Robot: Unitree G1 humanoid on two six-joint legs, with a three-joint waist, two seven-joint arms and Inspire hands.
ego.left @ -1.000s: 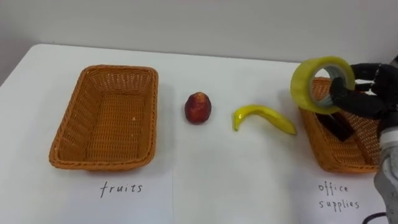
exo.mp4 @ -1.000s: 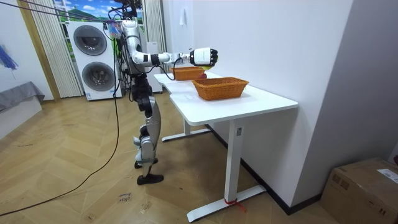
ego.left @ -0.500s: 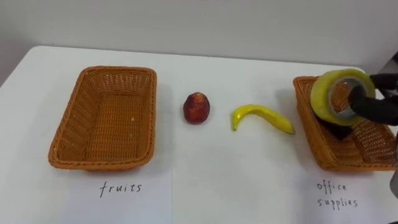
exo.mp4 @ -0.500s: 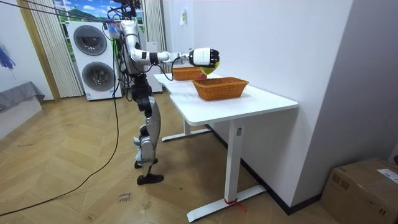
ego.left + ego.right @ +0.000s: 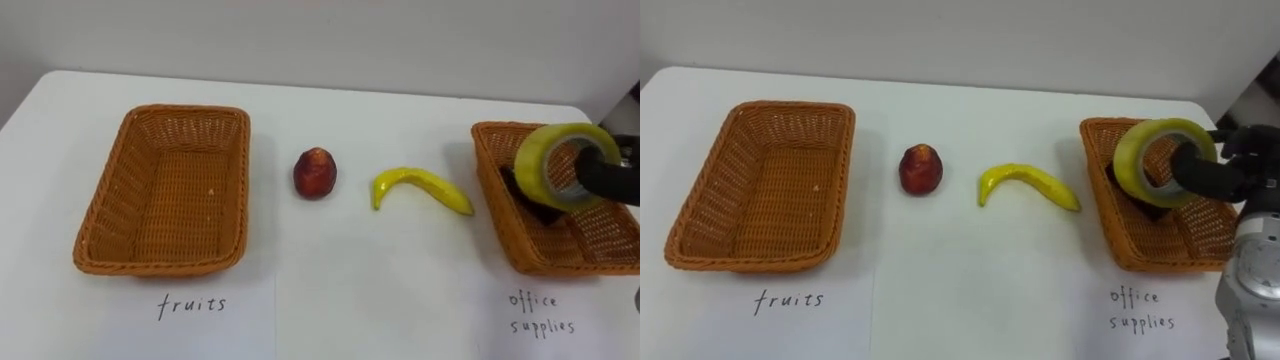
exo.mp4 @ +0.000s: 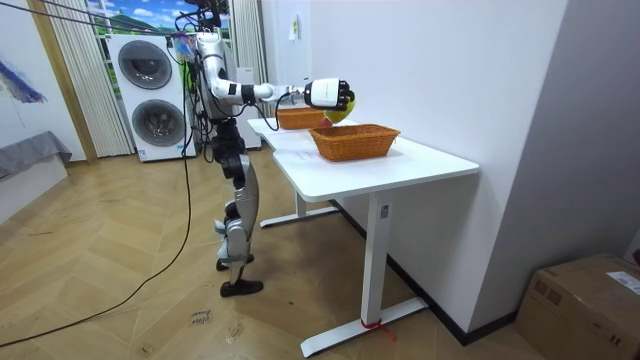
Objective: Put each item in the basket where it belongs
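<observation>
**A:** What were the fingers doing?

**B:** The dark fingers point(image 5: 1200, 172) of the robot's right hand point(image 5: 1243, 162) were curled through the hole of a yellow-green roll of sticky tape point(image 5: 1128, 165) and gripped it. The roll stood on edge, with its open face turned toward the camera.

**A:** And where was the roll in relation to its basket?

**B:** It hung in the air above the right-hand orange wicker basket point(image 5: 1102, 195), over the left part of the basket's inside and clear of the rim. A dark object point(image 5: 1145, 197) lay in the basket just below it, too hidden to identify. The basket lay straight down from the fingers, so lowering or letting go would probably be enough.

**A:** What else lay on the white worktop point(image 5: 970, 100)?

**B:** A curved yellow banana point(image 5: 1025, 183) lay just left of that basket, with its long axis running left to right. A red round fruit point(image 5: 921, 168) sat further left. Beyond it was a second orange wicker basket point(image 5: 840, 200) with nothing visible in it. Both fruits were well apart from the right hand. In the room view the robot stood at the worktop's edge, with one arm stretched out over the baskets.
</observation>
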